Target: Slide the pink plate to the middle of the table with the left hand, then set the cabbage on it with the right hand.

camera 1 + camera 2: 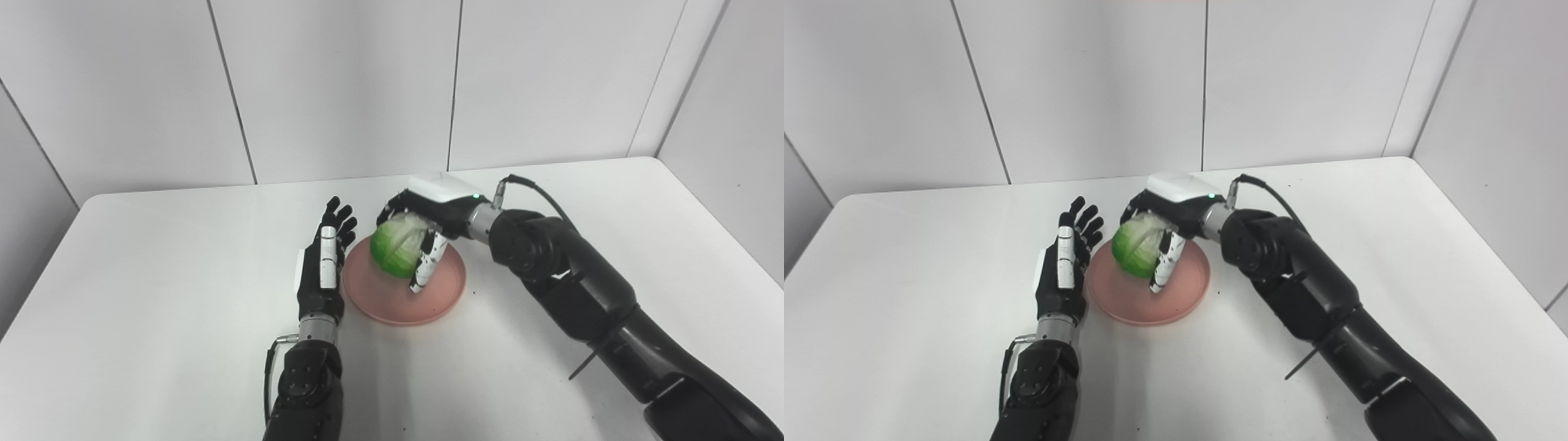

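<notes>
On round pink plate (429, 300), leafy green cabbage (395, 248), right hand (429, 214) gripping

Matt pink plate (404, 300), smooth white table (153, 294), glossy black plastic arms

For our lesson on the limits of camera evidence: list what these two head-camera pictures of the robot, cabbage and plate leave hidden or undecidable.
- Whether the round green cabbage rests on the shallow pink plate or hangs just above: both views, contact hidden under the cabbage.
- The cabbage's far side: covered by the right hand.
- The plate's far rim: left eye view, masked by the cabbage and right hand.
- The right forearm: cut off at the bottom edge.
</notes>
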